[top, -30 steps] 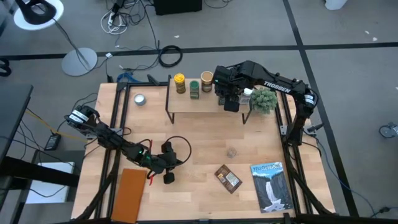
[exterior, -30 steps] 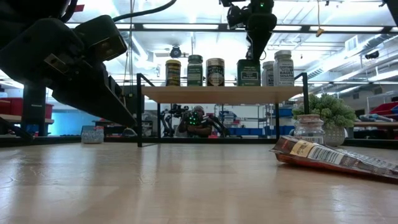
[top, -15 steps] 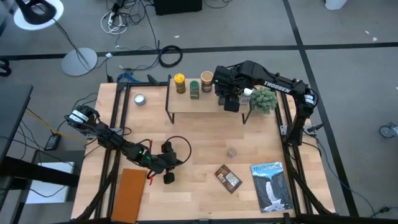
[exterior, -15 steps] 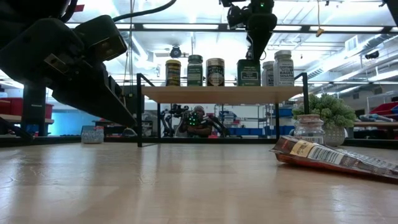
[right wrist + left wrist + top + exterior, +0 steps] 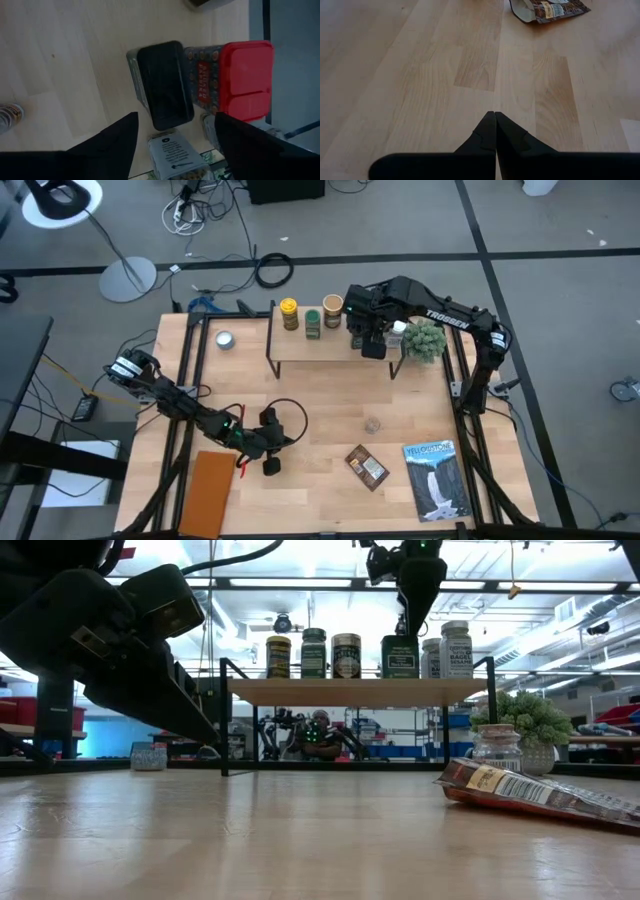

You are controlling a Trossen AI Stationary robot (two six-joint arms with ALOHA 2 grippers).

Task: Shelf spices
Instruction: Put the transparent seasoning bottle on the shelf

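The shelf [image 5: 320,352] carries a row of spices: a yellow-topped jar [image 5: 289,313], a green one [image 5: 313,323], a tan-topped one [image 5: 333,310], a green tin with a black lid [image 5: 165,82], a red-lidded tin [image 5: 247,80] and a white-labelled jar [image 5: 175,155]. My right gripper [image 5: 176,117] hangs open above the black-lidded tin [image 5: 400,656], pointing down, a finger on either side of it. A small glass jar [image 5: 373,424] and a brown packet [image 5: 367,467] rest on the table. My left gripper [image 5: 495,122] is shut, low over the bare table near its front left.
A blue-and-white book [image 5: 437,478] lies at the front right and a flat brown board [image 5: 210,492] at the front left. A small silver tin [image 5: 225,340] sits left of the shelf. A green plant [image 5: 424,340] stands at the shelf's right end.
My right gripper has spread its fingers wider over the black-lidded tin on the shelf, without shifting its place. The tin stands as before.
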